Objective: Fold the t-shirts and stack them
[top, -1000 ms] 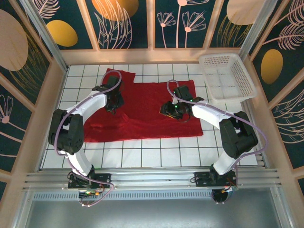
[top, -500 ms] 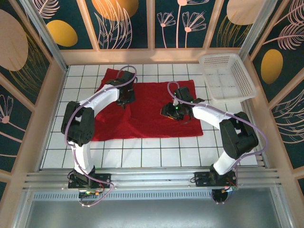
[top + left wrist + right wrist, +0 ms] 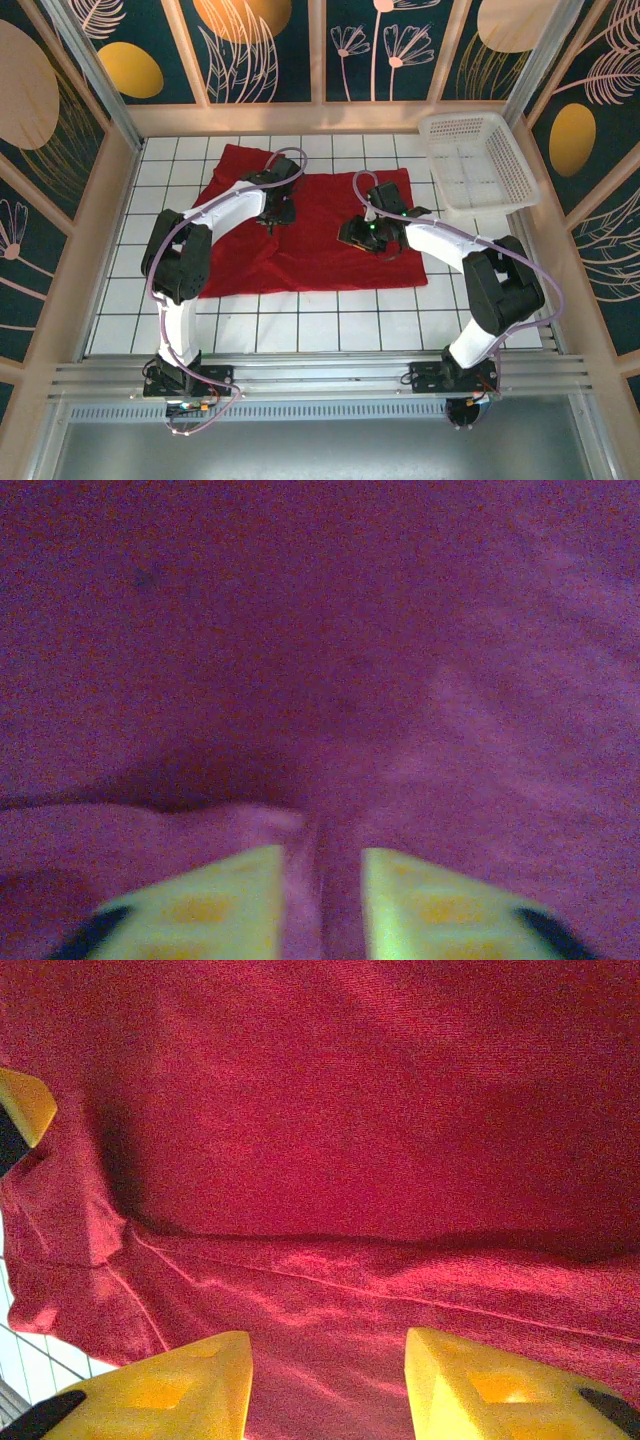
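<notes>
Fold looks laid: left gripper (image 3: 274, 214) has carried t-shirt (image 3: 320, 262) left side inward, jaws now parted, letting go. Right gripper (image 3: 358, 236) unmoved, jaws apart over cloth, gripping nothing.

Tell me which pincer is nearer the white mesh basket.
Right. The right pincer is over the t-shirt, left of the basket; the left pincer is farther left.

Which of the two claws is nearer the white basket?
The right claw, over the right half of the shirt; the left claw is further left, farther from the basket.
</notes>
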Controlling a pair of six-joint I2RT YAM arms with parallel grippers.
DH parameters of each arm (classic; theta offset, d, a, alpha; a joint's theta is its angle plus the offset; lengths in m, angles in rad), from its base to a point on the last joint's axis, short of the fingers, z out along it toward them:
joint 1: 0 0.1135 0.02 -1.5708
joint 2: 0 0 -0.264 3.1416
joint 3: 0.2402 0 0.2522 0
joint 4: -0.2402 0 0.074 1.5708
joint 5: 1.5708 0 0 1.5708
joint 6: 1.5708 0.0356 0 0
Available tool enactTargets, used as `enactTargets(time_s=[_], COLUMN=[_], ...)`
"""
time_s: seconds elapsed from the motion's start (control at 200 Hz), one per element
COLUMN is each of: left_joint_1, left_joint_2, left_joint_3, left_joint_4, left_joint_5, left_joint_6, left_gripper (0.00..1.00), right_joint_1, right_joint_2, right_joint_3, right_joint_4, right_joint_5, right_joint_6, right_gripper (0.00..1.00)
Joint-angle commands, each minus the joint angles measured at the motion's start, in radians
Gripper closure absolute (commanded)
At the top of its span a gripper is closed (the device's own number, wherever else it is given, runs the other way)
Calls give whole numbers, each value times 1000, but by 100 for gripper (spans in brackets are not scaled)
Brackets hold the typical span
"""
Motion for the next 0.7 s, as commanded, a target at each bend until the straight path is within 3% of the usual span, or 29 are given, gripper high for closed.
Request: enactTargets(time_s=[0.0, 0.07, 0.17, 0.37, 0.53, 0.691], left_joint_1=[15, 70, 213, 414, 493, 502], left_joint_2=[-37, -83, -147, -161, -138, -123], left_joint_3=[-5, -40, -136, -221, -260, -297], left_joint_4=[-29, -17, 48, 120, 140, 168], left_joint_5=[-84, -80, 27, 166, 223, 278], left_joint_6=[-27, -68, -117, -91, -72, -73], left_gripper=[54, 55, 57, 56, 52, 51], right_joint_1=[-9, -8, -9, -7, 2, 5], right_joint_2=[-19, -18, -15, -8, -5, 7], right_joint_3=[-7, -7, -4, 3, 13, 21], right_joint_4=[10, 11, 20, 45, 56, 50], right_joint_5=[-25, -29, -43, -95, -126, -131], right_joint_6=[10, 8, 5, -1, -10, -10], right_gripper=[55, 55, 55, 53, 49, 49])
